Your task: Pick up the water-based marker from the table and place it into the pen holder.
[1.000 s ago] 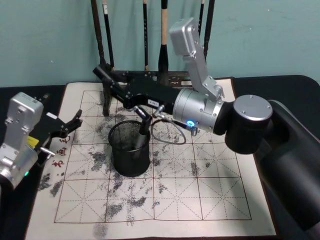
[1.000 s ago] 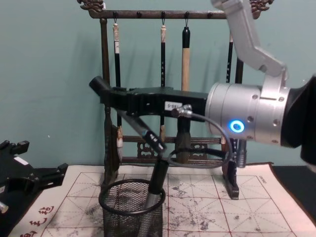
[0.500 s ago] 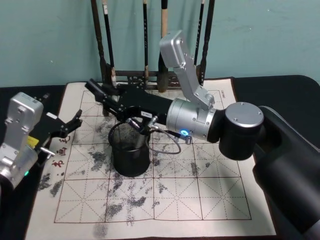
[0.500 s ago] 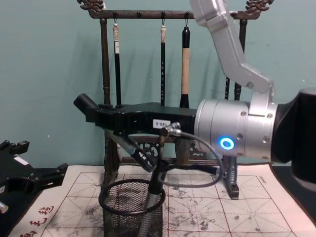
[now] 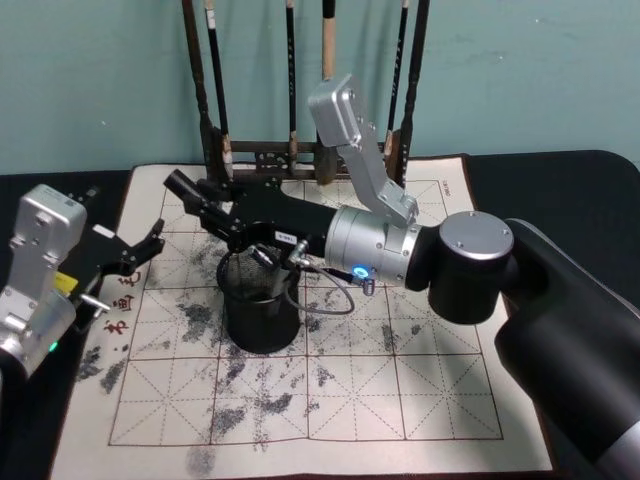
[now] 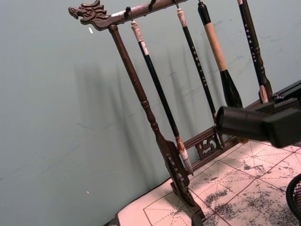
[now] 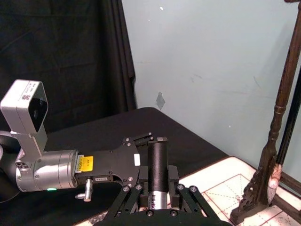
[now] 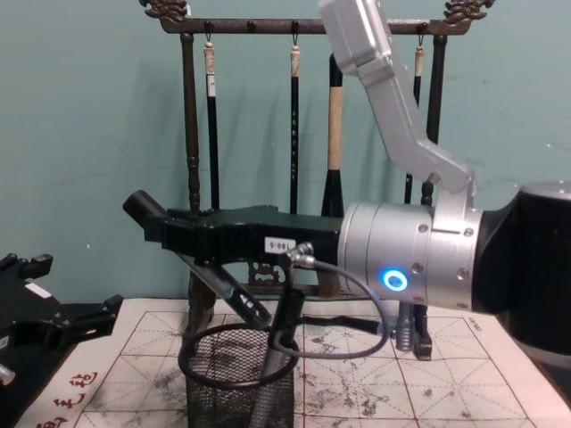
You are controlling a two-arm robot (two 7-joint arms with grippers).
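Note:
The pen holder, a short black mesh cup, stands on the practice mat; in the chest view the pen holder is at the bottom centre. The water-based marker, dark on top and grey below, leans inside it with its upper end above the rim. From the side the marker slants down into the mesh. My right gripper hangs just over the cup's mouth, and in the chest view the right gripper sits right beside the marker's upper end. My left gripper rests open at the mat's left edge.
A tall dark wooden brush rack with several hanging brushes stands behind the cup, close to my right forearm. The ink-stained grid mat covers the black table. A looped cable hangs from the right wrist near the cup.
My right gripper has moved down and to the left over the pen holder. The marker has stayed at about the same depth in the cup. The left arm has stayed still.

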